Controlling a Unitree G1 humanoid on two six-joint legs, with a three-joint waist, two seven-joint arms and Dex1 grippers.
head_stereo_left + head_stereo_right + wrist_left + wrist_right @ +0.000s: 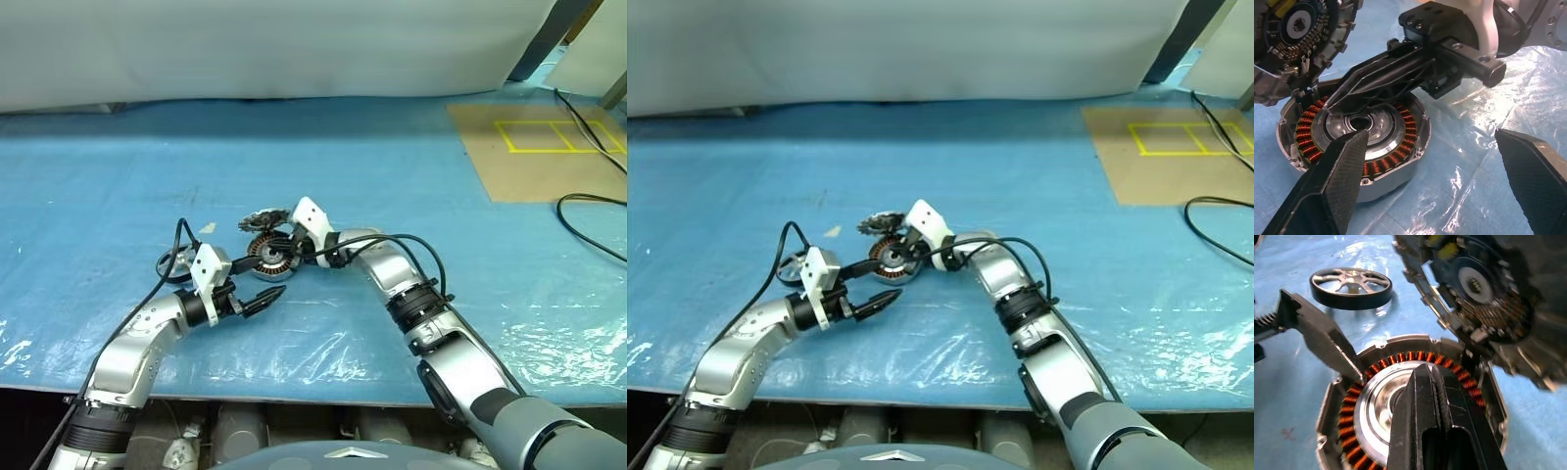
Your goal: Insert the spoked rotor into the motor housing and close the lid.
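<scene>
The motor housing (1400,147), a silver cup with copper windings, lies on the blue table (411,196). Its hinged lid (1484,289) stands tilted open at the far side, circuit face showing. My right gripper (1422,372) is shut and empty, its tips resting over the housing's silver hub; it reaches in from the right (282,247). My left gripper (1431,139) is open and holds nothing. One finger (1317,338) is at the housing's rim, the other to the near side. The spoked rotor (1351,284), a dark-rimmed wheel with silver spokes, lies flat to the left of the housing (172,262).
A brown board (549,147) with yellow tape lines lies at the back right, and a black cable (588,211) runs beside it. A white sheet hangs along the far edge. The table's front edge is just below my arms.
</scene>
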